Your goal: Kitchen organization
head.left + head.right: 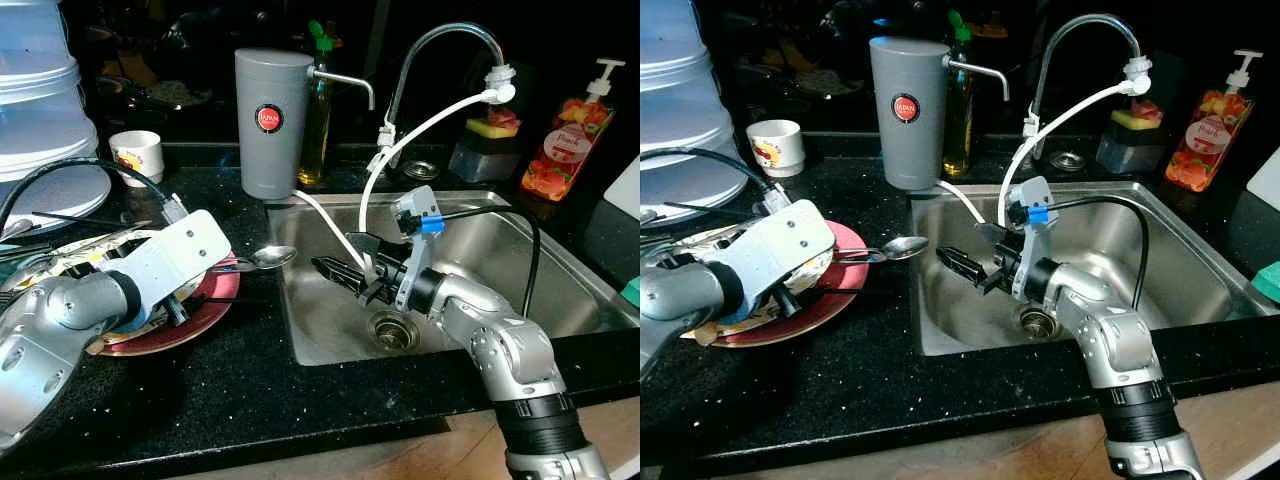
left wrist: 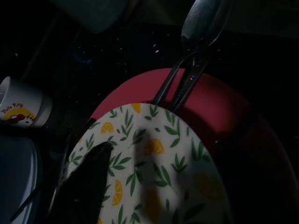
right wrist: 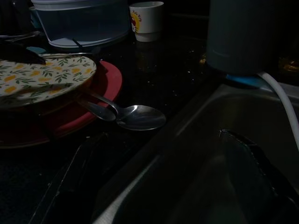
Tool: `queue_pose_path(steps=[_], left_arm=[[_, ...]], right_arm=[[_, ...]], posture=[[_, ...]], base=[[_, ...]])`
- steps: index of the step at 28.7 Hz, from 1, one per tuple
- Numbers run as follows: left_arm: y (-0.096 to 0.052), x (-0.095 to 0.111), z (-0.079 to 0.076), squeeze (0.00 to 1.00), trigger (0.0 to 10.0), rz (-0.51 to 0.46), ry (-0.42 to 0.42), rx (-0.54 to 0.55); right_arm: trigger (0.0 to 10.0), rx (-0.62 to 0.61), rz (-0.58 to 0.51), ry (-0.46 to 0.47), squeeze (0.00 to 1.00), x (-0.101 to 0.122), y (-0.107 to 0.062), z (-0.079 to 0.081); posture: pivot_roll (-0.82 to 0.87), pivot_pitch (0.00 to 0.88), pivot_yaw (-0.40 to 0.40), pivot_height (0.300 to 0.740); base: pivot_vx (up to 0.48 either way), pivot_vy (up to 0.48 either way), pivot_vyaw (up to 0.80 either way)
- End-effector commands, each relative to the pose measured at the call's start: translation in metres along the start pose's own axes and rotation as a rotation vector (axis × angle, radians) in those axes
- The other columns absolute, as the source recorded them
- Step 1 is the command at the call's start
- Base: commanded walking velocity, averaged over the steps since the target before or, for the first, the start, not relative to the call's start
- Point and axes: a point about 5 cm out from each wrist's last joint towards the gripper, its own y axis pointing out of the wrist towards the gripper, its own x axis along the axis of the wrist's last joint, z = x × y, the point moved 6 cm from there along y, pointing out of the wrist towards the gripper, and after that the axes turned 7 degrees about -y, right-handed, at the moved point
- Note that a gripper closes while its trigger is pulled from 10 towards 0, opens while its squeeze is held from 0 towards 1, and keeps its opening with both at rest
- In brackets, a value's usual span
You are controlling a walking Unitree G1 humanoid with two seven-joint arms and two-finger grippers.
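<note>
Steel spoon (image 1: 262, 259): handle on red plate (image 1: 215, 292), bowl overhanging toward sink (image 1: 560, 270), long axis across counter.
Right gripper (image 1: 335, 270): fingers parted, empty, over sink.
Left gripper (image 2: 88, 182): above plate; opening unclear.

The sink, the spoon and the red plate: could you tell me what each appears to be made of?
The sink looks like brushed stainless steel: grey, with a dull sheen. The spoon appears to be polished metal, its bowl giving bright mirror-like highlights. The red plate has a smooth, glossy rim, perhaps plastic or glazed ceramic; the pictures leave that open.
</note>
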Motion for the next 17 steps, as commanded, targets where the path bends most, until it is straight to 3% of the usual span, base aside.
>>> queue_pose_path(steps=[1, 9, 17], left_arm=[[0.002, -0.013, -0.008, 0.0, 0.0, 0.061, 0.004, -0.047], [0.005, 0.007, 0.004, 0.0, 0.0, -0.035, 0.01, 0.026], [0.008, 0.024, 0.007, 0.0, 0.0, -0.127, 0.008, 0.053]], right_arm=[[10.0, 0.008, 0.019, -0.001, 0.0, -0.001, -0.002, 0.0], [10.0, 0.021, 0.038, 0.005, 0.0, -0.004, -0.001, 0.002], [10.0, 0.027, 0.05, 0.007, 0.0, -0.006, -0.002, 0.004]], posture=[[0.05, 0.009, -0.065, 0.74], [0.05, 0.018, -0.069, 0.74], [0.05, 0.018, -0.069, 0.74]], base=[[0.0, 0.0, 0.0], [0.0, 0.0, 0.0], [0.0, 0.0, 0.0]])
